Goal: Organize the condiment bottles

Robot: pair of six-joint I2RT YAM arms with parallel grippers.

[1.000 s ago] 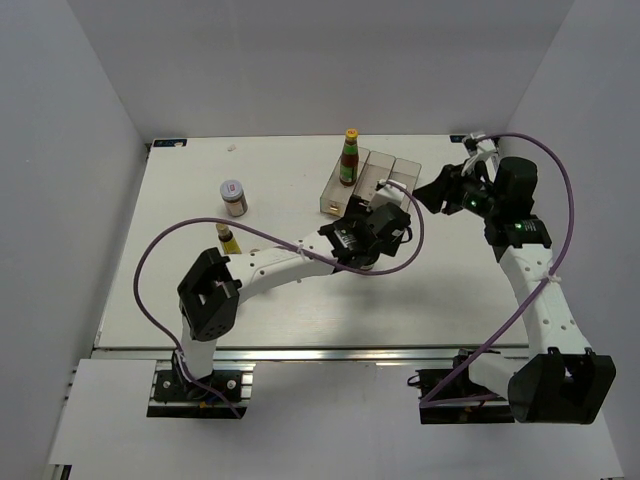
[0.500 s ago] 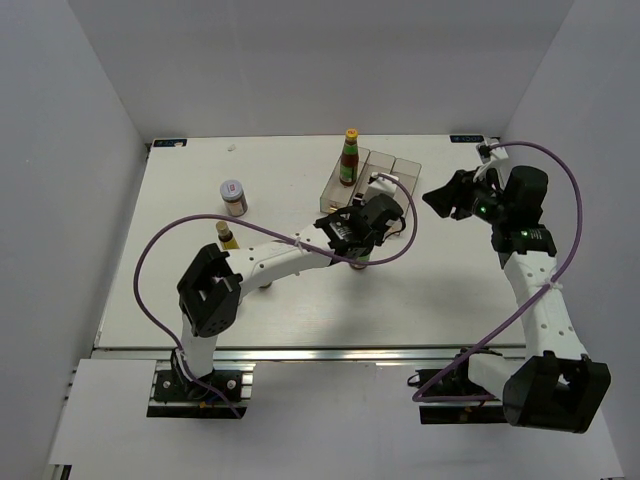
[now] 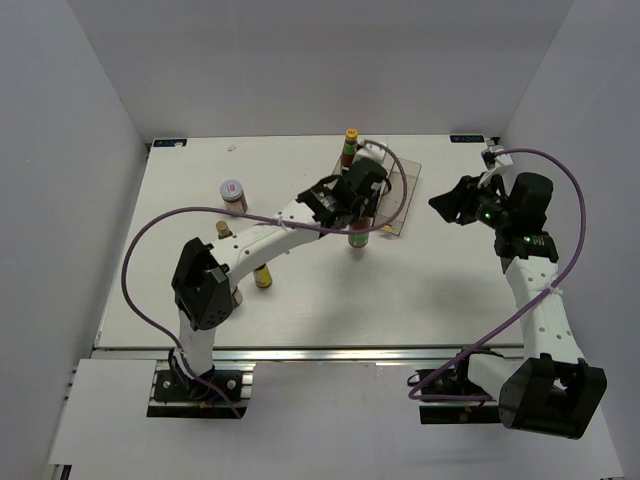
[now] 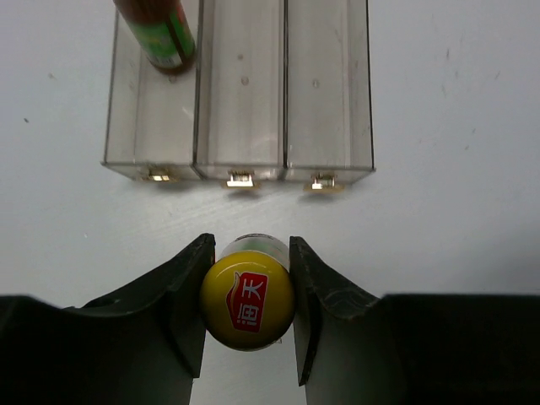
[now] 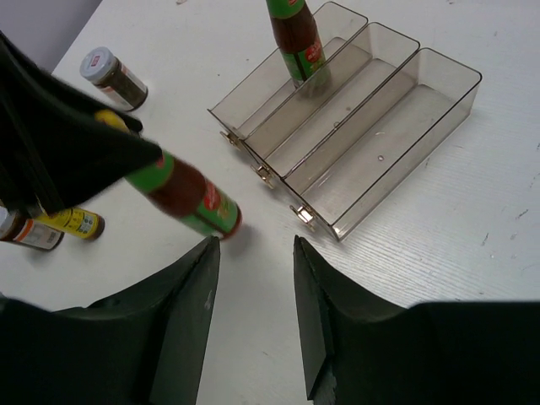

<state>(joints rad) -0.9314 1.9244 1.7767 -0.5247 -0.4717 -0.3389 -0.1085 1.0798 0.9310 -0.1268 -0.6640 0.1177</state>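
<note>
Left claw (image 4: 250, 253) had the yellow-capped red sauce bottle (image 4: 247, 299) pinched by its cap, so I reckoned lift it well over the front wall of the clear three-slot plastic tray (image 4: 240, 169).

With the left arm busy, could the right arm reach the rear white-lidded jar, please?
Probably not: the jar stands across the table from the right gripper, and the left arm, holding a sauce bottle, stretches between.

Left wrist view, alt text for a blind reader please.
Left gripper jaws shut on a yellow-capped bottle, seen from above. Beyond it, a clear three-compartment tray holds a red sauce bottle in its left compartment.
</note>
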